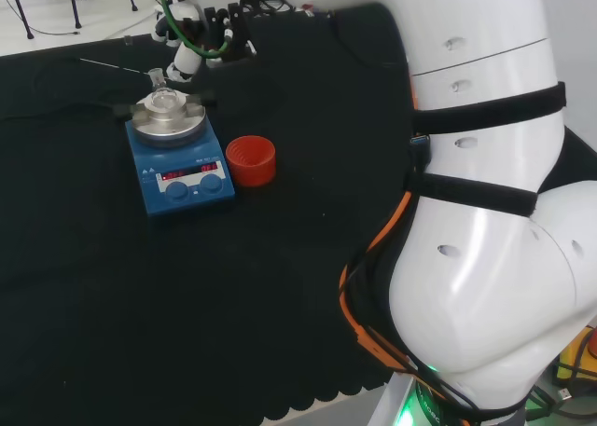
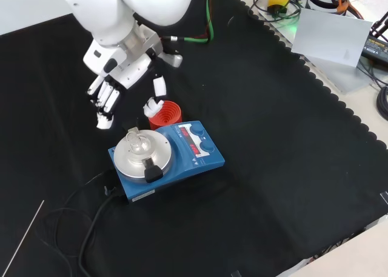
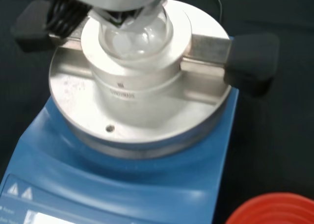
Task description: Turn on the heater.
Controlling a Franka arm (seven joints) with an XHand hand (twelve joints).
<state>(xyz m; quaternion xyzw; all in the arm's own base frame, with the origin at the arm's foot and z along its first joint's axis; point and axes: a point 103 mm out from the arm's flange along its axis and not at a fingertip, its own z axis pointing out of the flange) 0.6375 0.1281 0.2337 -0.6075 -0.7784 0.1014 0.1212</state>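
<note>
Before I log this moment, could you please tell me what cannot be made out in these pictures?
- Heater display: too small to read in the head and front views, cut off in the wrist view.
- Flask contents: clear glass, blurred hand part across it in the wrist view.
- Hand in the head view: partly hidden behind a cable.

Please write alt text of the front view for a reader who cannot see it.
A blue heater with a round metal block holding a glass flask stands on black cloth, with a red ring just behind it. The hand hangs above and behind the heater, fingers relaxed, touching nothing.
</note>
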